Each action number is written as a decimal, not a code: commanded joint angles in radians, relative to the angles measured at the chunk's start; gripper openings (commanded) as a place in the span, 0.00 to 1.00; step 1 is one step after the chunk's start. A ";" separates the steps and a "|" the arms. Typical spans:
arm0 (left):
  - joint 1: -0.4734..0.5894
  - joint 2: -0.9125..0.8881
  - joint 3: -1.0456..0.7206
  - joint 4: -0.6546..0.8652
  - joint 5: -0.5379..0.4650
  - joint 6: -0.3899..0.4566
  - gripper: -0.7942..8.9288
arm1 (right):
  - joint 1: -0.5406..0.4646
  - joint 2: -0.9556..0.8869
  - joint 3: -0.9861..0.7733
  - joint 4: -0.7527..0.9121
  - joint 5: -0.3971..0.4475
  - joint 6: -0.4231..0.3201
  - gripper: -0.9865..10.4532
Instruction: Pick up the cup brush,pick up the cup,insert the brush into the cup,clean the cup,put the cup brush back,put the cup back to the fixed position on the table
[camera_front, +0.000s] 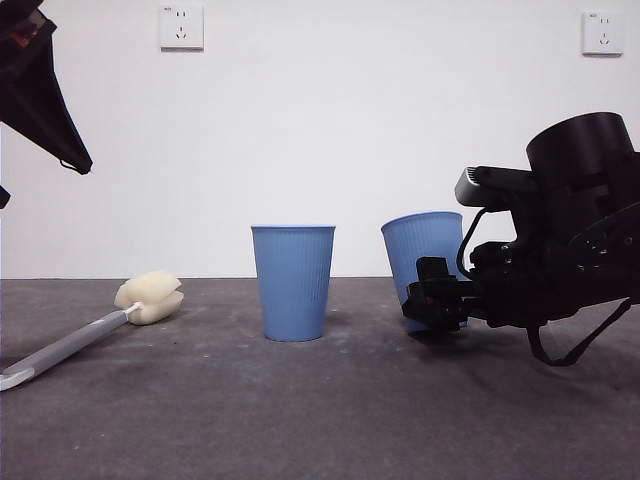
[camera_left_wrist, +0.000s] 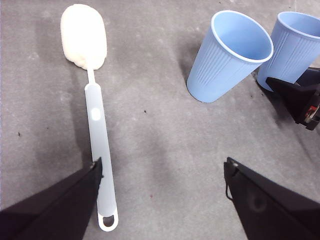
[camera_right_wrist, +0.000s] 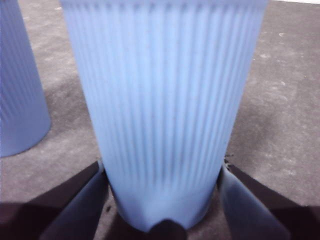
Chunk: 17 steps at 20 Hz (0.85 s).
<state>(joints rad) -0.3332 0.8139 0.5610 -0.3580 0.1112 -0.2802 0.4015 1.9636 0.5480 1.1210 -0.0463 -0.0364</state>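
My right gripper (camera_right_wrist: 162, 220) has its jaws set on either side of the base of the cup (camera_right_wrist: 165, 110), pressed against its ribbed wall. In the front view that cup (camera_front: 425, 250) leans a little and looks just clear of the table (camera_front: 320, 420), so I judge it gripped and barely lifted, though I can't be sure it is still off the surface. A second, identical blue cup (camera_front: 293, 282) stands upright just beside it, at about nine o'clock from the held one in the front view.

My left gripper (camera_left_wrist: 162, 200) hangs above the table with its jaws spread wide and nothing between them. The cup brush (camera_left_wrist: 95, 125) lies flat below it, its handle end just by one jaw and its sponge head pointing away toward twelve o'clock in the left wrist view. In the front view the brush (camera_front: 90, 335) lies well off at nine o'clock from the cups.

By my reckoning the task is near its end: the cup is in hand, being set back down, and the brush has already been put back. Left to do: set the cup down upright, let it go and draw back.
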 joint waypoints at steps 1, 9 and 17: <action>-0.002 -0.002 -0.010 0.008 -0.003 0.016 0.50 | 0.003 0.010 -0.002 -0.065 -0.003 0.015 0.19; -0.001 -0.002 -0.010 0.008 -0.003 0.024 0.50 | 0.004 0.008 -0.003 -0.154 -0.010 0.056 0.34; -0.001 -0.002 -0.010 0.007 -0.003 0.023 0.50 | 0.004 0.008 -0.003 -0.217 -0.045 0.070 0.45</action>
<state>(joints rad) -0.3332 0.8139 0.5610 -0.3580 0.1108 -0.2695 0.4019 1.9427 0.5629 0.9642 -0.0868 0.0040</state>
